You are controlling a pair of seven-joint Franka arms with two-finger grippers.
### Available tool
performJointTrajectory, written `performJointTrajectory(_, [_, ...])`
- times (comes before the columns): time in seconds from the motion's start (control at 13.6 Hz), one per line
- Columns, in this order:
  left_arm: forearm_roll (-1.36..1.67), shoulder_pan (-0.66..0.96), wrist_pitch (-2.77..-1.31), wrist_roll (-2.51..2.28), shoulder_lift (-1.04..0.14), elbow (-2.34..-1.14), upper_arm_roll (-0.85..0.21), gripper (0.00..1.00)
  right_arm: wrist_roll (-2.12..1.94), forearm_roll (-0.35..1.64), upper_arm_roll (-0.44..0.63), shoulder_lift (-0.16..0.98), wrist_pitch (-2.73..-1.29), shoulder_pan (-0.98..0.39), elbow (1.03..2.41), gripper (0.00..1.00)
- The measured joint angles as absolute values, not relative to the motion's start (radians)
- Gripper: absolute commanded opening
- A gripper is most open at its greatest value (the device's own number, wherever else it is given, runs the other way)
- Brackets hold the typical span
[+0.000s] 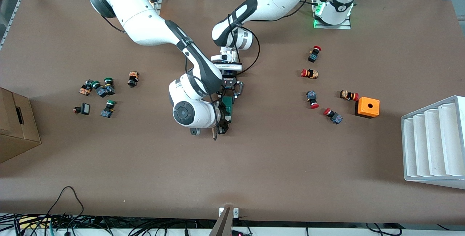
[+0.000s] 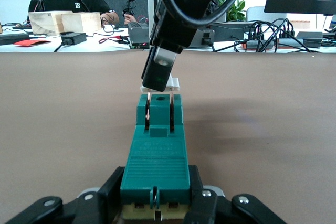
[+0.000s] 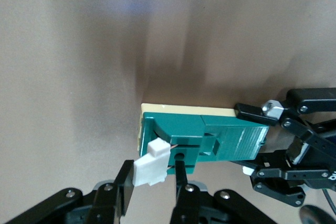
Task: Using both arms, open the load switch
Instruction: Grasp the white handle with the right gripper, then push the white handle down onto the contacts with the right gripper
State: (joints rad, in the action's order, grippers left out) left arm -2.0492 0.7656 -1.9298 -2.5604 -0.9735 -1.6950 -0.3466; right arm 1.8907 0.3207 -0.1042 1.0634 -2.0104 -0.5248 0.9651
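Note:
The load switch (image 1: 227, 106), a narrow dark-green block on a cream base, is held up over the middle of the table between both hands. My left gripper (image 1: 230, 95) is shut on one end of it; in the left wrist view its black fingers (image 2: 111, 188) clamp the sides of the green body (image 2: 157, 150). My right gripper (image 1: 225, 120) is at the other end. In the right wrist view that gripper (image 3: 152, 176) is partly open around the white sliding piece (image 3: 152, 162), which stands tilted off the green body (image 3: 220, 137) with thin copper strips showing. The left gripper (image 3: 273, 145) also shows there.
Several red-capped push buttons (image 1: 310, 74) and an orange box with a hole (image 1: 367, 107) lie toward the left arm's end, beside a white ribbed tray (image 1: 432, 141). Green-capped buttons (image 1: 103, 90) and a cardboard box (image 1: 14, 127) are toward the right arm's end.

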Motion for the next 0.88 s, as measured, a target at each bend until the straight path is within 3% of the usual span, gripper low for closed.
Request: performJointTrajectory(0.88, [-2.057,0.767,-1.921,-2.561,-0.978,-1.695,-0.346,0.53,1.891,0.301,-0.104,1.041,-1.94,-0.547,0.965,0.37])
